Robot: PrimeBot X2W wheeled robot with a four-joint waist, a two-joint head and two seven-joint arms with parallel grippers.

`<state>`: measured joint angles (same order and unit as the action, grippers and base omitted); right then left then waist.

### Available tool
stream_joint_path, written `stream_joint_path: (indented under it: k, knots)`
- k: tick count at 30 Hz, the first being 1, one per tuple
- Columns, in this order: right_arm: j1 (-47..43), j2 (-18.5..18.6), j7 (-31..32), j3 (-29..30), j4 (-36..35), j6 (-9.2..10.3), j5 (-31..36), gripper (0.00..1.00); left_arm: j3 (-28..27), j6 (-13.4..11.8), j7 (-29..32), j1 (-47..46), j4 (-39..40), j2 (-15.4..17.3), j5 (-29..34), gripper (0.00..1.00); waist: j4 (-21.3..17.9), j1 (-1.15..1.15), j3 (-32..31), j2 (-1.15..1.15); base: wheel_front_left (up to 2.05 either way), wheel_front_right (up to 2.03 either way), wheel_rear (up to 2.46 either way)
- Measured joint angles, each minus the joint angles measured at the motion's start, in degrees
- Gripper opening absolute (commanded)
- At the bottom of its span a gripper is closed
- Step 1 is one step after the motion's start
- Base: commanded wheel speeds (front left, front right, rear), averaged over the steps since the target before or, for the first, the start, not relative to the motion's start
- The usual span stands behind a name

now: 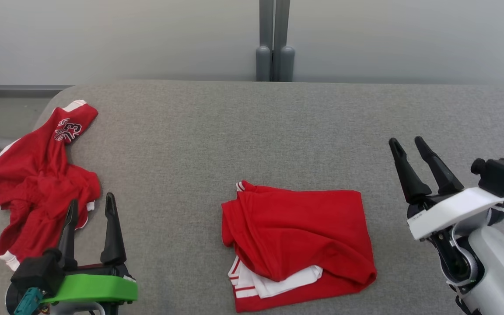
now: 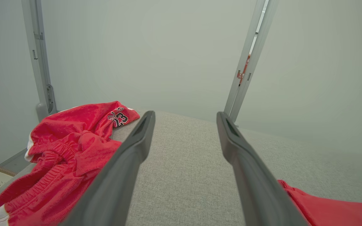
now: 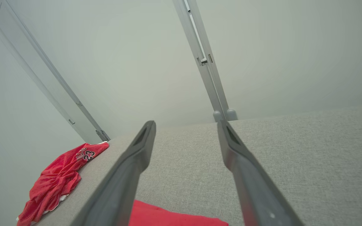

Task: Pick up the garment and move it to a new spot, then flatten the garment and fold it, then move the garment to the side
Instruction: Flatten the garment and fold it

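Left claw (image 1: pixel 92 199) and right claw (image 1: pixel 406 140) both stand wide and empty, well apart from the folded garment (image 1: pixel 298 245) lying at the middle of the desk's (image 1: pixel 234 131) near edge, and a one-sided grasp may undo its folds.

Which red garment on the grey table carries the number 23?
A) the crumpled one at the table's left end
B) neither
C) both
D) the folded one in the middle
A: the crumpled garment shows a 23 print on its far end, while the folded garment shows only plain red cloth with white trim.
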<state>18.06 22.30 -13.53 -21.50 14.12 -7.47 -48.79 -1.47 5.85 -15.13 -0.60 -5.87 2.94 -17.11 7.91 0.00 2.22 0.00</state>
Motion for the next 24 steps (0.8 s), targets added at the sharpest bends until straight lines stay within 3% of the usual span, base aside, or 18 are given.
stream_joint_path:
  k: [7,15,21,22,23,24]
  knots:
    - [-6.20,-2.82,-0.65,6.11,0.52,0.00,7.50,1.00,0.26,-0.05,0.00,0.19,0.16,-0.02,-0.52,1.00,-2.30,0.00,-0.17,0.00,0.00,0.00,0.00]
    - [-7.99,-5.37,2.32,8.49,-1.30,-0.01,11.38,1.00,0.64,-0.24,0.00,0.19,-0.09,-0.03,-0.56,1.00,-2.15,0.00,-0.71,0.00,0.00,0.00,0.00]
    - [-8.18,-5.87,5.67,8.66,0.98,-0.01,19.51,1.00,0.99,-0.30,0.00,0.19,-0.65,-0.03,-0.77,1.00,-1.54,0.00,-1.03,0.00,0.00,0.00,0.00]
    - [-8.10,-6.79,6.30,8.25,1.34,0.00,19.70,0.89,1.24,-0.30,0.00,0.19,-0.71,-0.03,-0.86,1.00,-1.33,0.00,-1.04,0.00,0.00,0.00,0.00]
    - [-7.99,-7.66,6.94,7.68,1.72,-0.01,19.76,0.49,1.48,-0.30,0.00,0.18,-0.78,-0.04,-0.99,1.00,-1.14,0.00,-1.04,0.00,0.00,0.00,0.00]
    - [-7.82,-8.48,7.91,6.94,2.36,-0.01,19.93,0.01,1.64,-0.32,0.00,0.18,-0.85,-0.04,-1.01,1.00,-0.90,0.00,-1.06,0.00,0.00,0.00,0.00]
